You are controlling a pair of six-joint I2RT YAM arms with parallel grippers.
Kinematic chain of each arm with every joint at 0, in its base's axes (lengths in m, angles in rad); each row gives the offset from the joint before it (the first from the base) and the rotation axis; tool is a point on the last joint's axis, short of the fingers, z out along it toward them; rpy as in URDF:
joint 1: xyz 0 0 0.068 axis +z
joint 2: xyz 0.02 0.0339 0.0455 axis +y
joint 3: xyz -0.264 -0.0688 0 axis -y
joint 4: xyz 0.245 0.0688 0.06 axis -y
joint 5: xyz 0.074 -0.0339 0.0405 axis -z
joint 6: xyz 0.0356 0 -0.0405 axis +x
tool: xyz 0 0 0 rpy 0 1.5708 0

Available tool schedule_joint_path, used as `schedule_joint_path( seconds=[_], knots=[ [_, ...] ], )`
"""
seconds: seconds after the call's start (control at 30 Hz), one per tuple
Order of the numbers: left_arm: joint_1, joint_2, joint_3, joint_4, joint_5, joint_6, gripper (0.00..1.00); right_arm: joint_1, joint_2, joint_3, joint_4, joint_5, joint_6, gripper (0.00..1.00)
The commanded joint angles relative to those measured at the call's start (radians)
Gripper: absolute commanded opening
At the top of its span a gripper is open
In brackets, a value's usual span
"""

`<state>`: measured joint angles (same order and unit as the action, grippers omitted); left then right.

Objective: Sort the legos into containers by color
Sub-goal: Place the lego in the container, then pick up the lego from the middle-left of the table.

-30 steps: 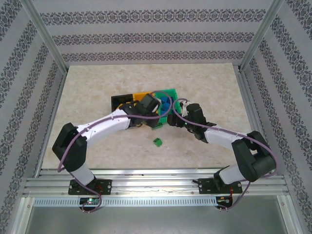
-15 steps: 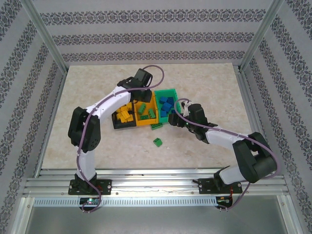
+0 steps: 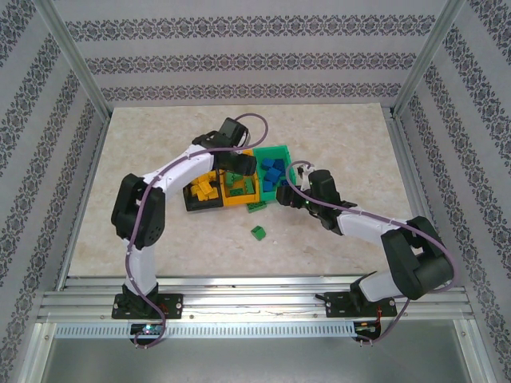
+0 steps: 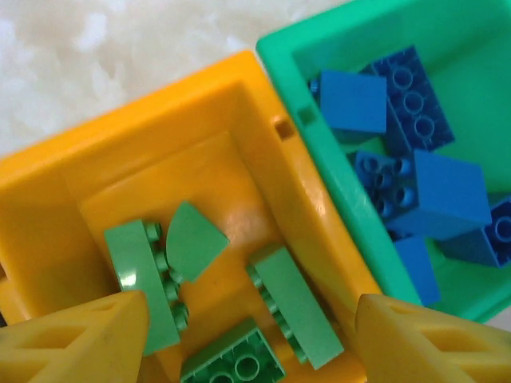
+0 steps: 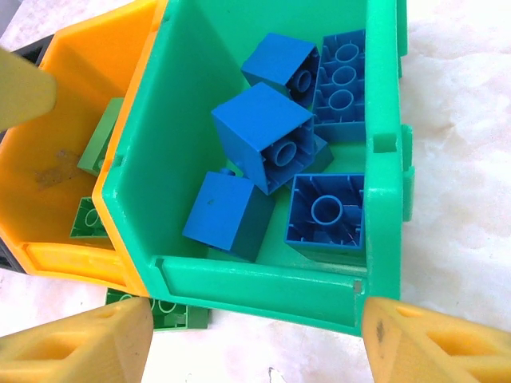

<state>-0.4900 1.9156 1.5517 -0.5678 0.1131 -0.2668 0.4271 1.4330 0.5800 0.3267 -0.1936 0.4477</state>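
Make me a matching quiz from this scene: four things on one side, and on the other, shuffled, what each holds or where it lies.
Column one:
1. black bin
2. orange bin
3. green bin
4. loose green brick nearest the arm bases

Column two:
A. holds blue bricks
B. lies on the table, apart from the bins
C. holds yellow bricks
D. holds green bricks

Pairs: 1-C, 2-D, 3-A, 4-B.
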Motion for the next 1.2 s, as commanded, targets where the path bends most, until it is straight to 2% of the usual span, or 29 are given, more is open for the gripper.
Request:
schedule_joint_path(
  seconds=[0.0,0.13,0.37,0.63,0.77,1.17],
  knots=[
    [-0.001,-0.095,-0.065,0.096,0.055,-0.042,0.69,-0.01,-0.014,-0.008,0.025,-0.014,0.015,0.7],
    [-0.002,-0.136,-0.136,0.124,0.118,-0.064,0.67,-0.009,-0.01,-0.007,0.031,-0.015,0.017,0.7],
    [-0.014,-0.202,-0.228,0.138,0.167,-0.095,0.67,-0.011,-0.003,-0.003,0.032,-0.015,0.016,0.7],
    [-0.096,-0.267,-0.313,0.099,0.133,-0.062,0.66,-0.013,-0.001,-0.002,0.03,-0.013,0.015,0.7],
    [-0.161,-0.329,-0.392,0.143,0.065,-0.027,0.66,-0.013,0.0,-0.002,0.033,-0.015,0.016,0.7],
    [-0.228,-0.397,-0.53,0.206,0.065,-0.132,0.65,-0.014,0.008,0.003,0.033,-0.012,0.014,0.7]
  ],
)
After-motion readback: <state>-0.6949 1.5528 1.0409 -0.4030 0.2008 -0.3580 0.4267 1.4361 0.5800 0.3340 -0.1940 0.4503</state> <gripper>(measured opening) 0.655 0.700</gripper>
